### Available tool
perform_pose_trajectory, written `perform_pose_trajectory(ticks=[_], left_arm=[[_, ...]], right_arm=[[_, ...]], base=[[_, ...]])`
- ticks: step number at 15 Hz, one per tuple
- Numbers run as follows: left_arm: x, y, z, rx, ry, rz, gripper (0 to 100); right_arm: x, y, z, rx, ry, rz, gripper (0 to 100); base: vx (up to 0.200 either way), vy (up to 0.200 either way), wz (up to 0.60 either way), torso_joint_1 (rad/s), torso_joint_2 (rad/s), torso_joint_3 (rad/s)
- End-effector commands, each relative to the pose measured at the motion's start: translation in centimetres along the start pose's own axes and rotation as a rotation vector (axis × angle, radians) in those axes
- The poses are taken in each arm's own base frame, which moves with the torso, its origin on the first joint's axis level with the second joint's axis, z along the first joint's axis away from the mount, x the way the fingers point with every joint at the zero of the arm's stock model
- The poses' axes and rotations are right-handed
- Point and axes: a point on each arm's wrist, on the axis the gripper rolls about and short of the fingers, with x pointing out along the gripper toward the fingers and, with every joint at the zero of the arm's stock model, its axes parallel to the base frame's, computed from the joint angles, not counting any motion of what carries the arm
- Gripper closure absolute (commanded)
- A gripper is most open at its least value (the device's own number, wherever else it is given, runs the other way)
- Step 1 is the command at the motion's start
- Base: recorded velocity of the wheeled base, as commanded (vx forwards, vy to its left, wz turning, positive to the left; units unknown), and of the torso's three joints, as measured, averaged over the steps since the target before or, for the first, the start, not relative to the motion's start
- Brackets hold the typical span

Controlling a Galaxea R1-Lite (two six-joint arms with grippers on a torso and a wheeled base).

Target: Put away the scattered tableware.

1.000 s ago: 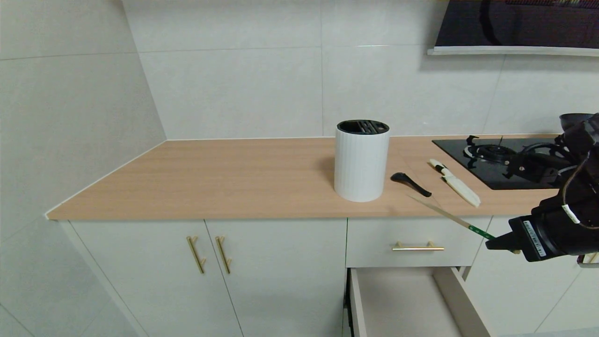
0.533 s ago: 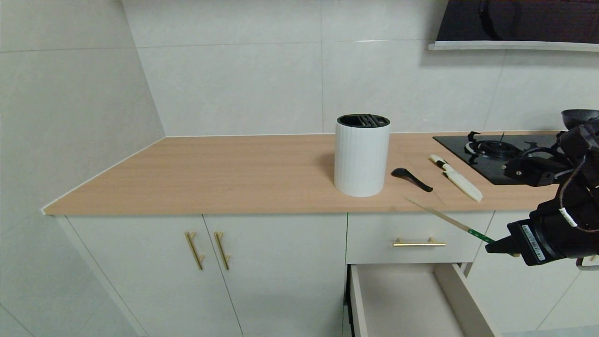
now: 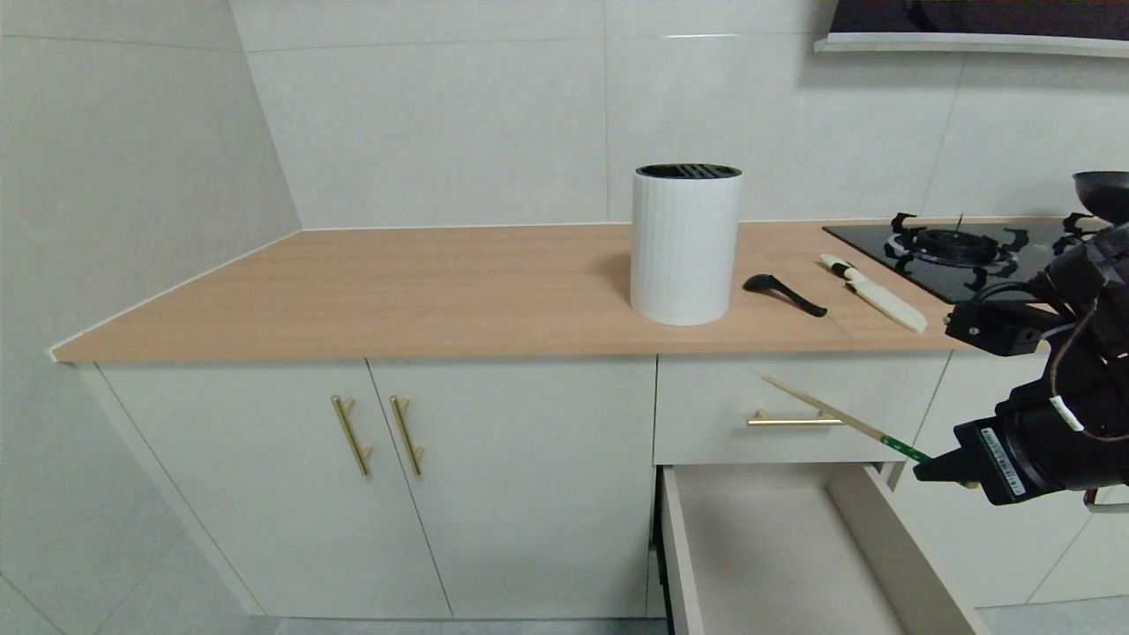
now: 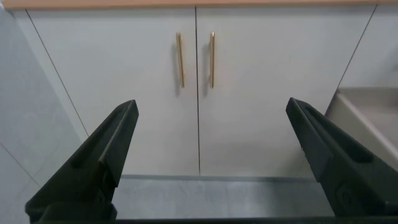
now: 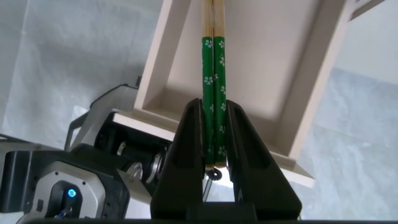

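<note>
Wooden tabletop (image 3: 397, 291) carried white holder (image 3: 684, 247), black spoon (image 3: 781, 294) and knife (image 3: 873, 291).
Right fingers (image 5: 242, 143) clamped the chopsticks (image 3: 838, 414) above the open drawer (image 3: 882, 547); left fingers (image 4: 112, 149) stood wide apart, holding nothing.

On the light wooden countertop (image 3: 397, 291) stands the white ribbed cylindrical holder (image 3: 685, 247); just right of it lies the black spoon (image 3: 783, 294), then the white sheathed knife (image 3: 873, 293), then the black gas hob (image 3: 961, 260); below them the pale open drawer (image 3: 891, 547) juts forward; above it the right gripper (image 3: 924, 470) clamps the green-ended wooden chopsticks (image 3: 838, 414).

Nothing legible — label (image 3: 1004, 451) behind right claw (image 3: 924, 469) too small.
</note>
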Motion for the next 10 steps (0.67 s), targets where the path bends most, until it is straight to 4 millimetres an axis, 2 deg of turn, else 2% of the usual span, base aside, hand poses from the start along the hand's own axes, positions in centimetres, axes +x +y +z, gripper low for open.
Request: perform_pose_trajectory(ticks=[1,10], left_arm=[[0.00,0.00,0.00,0.000,0.000,0.001,0],[0.00,0.00,0.00,0.000,0.000,0.001,0]], right_arm=[[0.10,0.04,-0.02,-0.001,0.004,0.002,100],[0.71,0.05,-0.15,-0.028,0.029,0.003,100]], base=[[0.000,0.000,0.00,-0.168,0.47,0.290],[0.000,0.000,0.00,-0.141,0.46,0.314]])
